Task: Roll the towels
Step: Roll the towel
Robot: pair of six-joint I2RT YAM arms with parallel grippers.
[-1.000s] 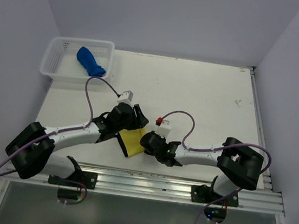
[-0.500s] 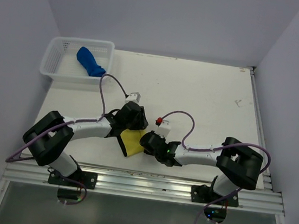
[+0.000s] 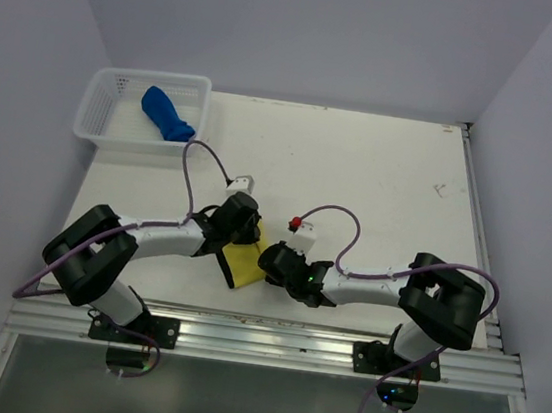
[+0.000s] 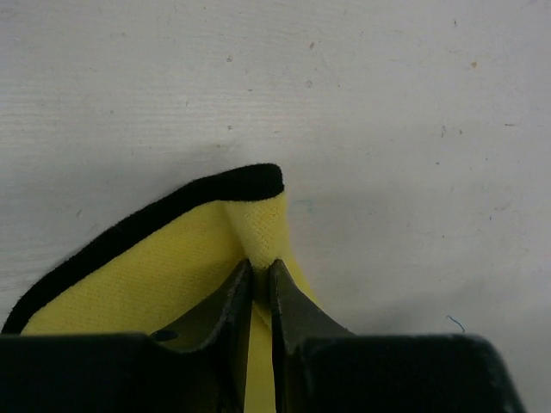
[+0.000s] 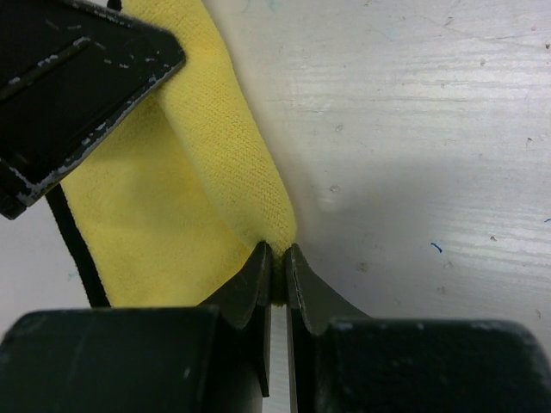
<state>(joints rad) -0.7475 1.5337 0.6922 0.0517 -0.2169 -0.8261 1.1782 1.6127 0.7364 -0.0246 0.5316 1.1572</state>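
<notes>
Note yellow towel [image 3: 241,261] on table [image 3: 380,179], near front edge, between the two arm tips. See left gripper [image 4: 261,271] pinched tight on a raised ridge of that towel, just inside a corner with black edging, thin yellow cloth between the jaws. See right gripper [image 5: 277,255] likewise nipped on a folded yellow edge, jaws nearly together, cloth bulging just ahead of the tips. Find left gripper's body close beside, in right wrist view. Record blue towel [image 3: 166,114] bunched in white basket [image 3: 116,111] at far left corner, well apart from both grippers.
</notes>
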